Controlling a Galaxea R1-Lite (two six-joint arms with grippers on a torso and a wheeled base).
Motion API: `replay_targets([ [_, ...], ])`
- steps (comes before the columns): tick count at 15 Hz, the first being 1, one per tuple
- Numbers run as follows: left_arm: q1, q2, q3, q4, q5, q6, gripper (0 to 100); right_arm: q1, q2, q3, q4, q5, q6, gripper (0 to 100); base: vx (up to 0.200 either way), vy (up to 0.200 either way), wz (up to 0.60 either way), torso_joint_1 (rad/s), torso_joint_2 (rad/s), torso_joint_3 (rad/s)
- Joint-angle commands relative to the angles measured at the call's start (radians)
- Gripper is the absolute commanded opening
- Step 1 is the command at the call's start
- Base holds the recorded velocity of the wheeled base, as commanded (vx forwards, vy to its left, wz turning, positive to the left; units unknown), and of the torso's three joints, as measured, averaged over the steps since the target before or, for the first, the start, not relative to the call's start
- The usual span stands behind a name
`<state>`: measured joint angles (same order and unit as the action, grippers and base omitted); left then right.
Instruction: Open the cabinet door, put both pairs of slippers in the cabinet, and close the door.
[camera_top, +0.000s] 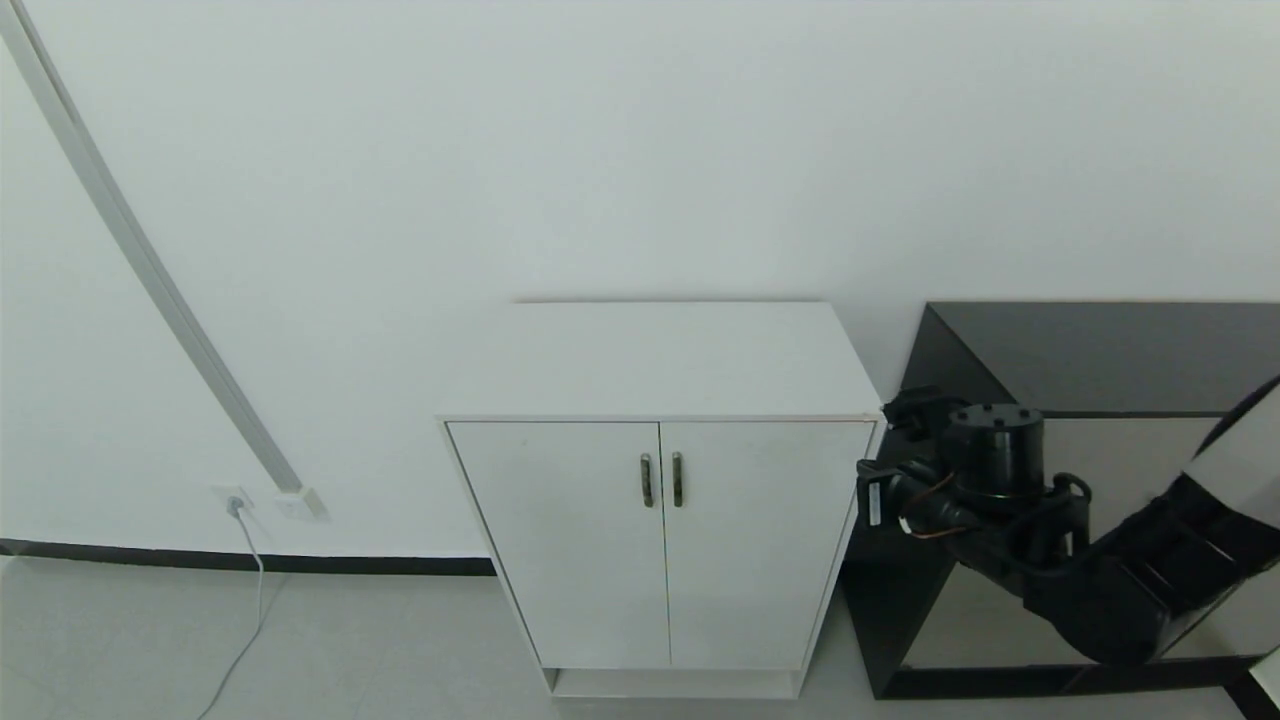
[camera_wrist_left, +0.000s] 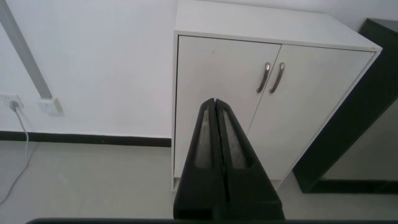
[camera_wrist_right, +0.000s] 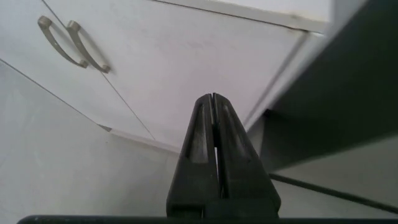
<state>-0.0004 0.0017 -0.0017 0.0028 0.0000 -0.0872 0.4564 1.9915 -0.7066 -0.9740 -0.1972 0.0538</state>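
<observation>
The cabinet (camera_top: 660, 540) is white. It stands on the floor (camera_top: 380, 650) with its back against the white wall (camera_top: 640, 150). I see both of its doors shut flush, the left door (camera_top: 570, 540) and the right door (camera_top: 750, 540) meeting at a thin seam down the middle. Two slim metal handles (camera_top: 661, 480) sit upright on either side of that seam, high on the doors and just beside each other.

In the left wrist view, the left fingers (camera_wrist_left: 204, 143) are pressed together with no gap and nothing between them. They hang in front of the cabinet, well apart from it, and point toward the left door.

The right fingers (camera_wrist_right: 198, 134) are also closed tip to tip and hold nothing. They aim at the right door's outer edge. In the head view, the right arm (camera_top: 1000, 480) is raised just beside the cabinet's right side, in front of a black unit (camera_top: 1100, 350). This unit has a glossy front and stands right next to the cabinet.

Farther left, low on the wall, there is an outlet (camera_top: 233, 500) with a grey cable (camera_top: 255, 600) plugged in and trailing down to the floor. A pale conduit (camera_top: 150, 270) runs down the wall to a small box (camera_top: 300, 503) beside the outlet. A black skirting strip (camera_top: 250, 562) lines the foot of the wall.
</observation>
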Motion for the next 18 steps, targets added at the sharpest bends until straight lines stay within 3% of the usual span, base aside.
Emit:
replay_targets([
  [1, -0.001, 0.001, 0.0, 0.0, 0.0, -0.003, 0, -0.027, -0.152, 0.125, -0.009, -0.001, -0.009, 0, 0.0, 0.0, 0.0, 0.0, 0.0, 0.0],
  [12, 0.0, 0.001, -0.001, 0.0, 0.0, -0.003, 0, -0.091, -0.511, 0.553, -0.009, 0.001, -0.032, 0, 0.0, 0.0, 0.0, 0.0, 0.0, 0.0],
  [18, 0.0, 0.001, 0.0, 0.0, 0.002, -0.005, 0, -0.093, -0.711, 0.707, 0.051, 0.001, -0.04, 0, 0.0, 0.0, 0.0, 0.0, 0.0, 0.0],
])
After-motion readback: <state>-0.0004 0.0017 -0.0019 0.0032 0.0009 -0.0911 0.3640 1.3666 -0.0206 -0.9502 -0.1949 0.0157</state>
